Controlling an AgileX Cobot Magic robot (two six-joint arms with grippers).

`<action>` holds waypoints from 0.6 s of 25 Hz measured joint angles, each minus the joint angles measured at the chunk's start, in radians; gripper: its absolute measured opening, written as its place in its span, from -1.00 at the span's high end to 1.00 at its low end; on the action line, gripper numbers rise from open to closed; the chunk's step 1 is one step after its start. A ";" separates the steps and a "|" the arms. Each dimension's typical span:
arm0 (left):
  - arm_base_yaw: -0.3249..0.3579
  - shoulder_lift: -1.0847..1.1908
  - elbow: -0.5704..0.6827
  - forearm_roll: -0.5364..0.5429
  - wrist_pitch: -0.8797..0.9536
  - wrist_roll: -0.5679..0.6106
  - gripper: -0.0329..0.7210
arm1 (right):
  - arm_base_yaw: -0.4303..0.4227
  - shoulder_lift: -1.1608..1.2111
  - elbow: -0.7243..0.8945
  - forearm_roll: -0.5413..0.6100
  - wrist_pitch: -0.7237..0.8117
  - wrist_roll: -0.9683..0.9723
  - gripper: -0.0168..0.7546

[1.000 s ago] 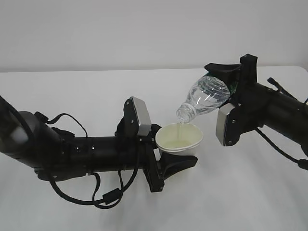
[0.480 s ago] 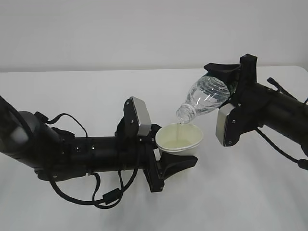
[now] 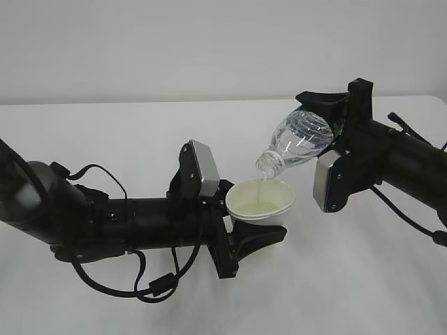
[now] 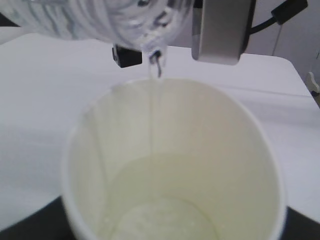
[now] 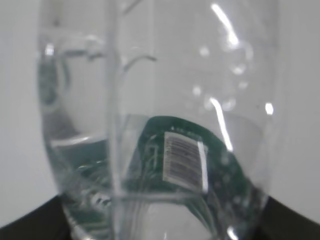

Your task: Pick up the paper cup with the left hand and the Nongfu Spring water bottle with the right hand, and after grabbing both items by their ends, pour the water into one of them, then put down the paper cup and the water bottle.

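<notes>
Spanning the white table (image 3: 140, 132) from the left, black left hand (image 3: 241, 234) with silver-grey block clamps the base end of the small white tapered paper cup (image 3: 262, 204), mouth up, held above the tabletop; black right hand (image 3: 334, 115) grips the label end of the small clear ribbed Nongfu Spring water bottle (image 3: 297, 143), tipped neck-down toward the left, mouth just above the cup rim; thin stream of clear water (image 4: 159, 120) drops from neck into cup; shallow pool sits at cup bottom.
</notes>
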 joint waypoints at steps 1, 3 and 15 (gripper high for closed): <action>0.000 0.000 0.000 0.000 0.000 0.000 -0.25 | 0.000 0.000 0.000 0.000 0.000 -0.002 -0.15; 0.000 0.000 0.000 0.000 0.000 -0.003 -0.25 | 0.000 0.000 0.000 0.000 0.000 -0.002 -0.15; 0.000 0.000 0.000 0.000 0.000 -0.031 -0.25 | 0.000 0.000 0.000 -0.003 -0.002 -0.004 -0.15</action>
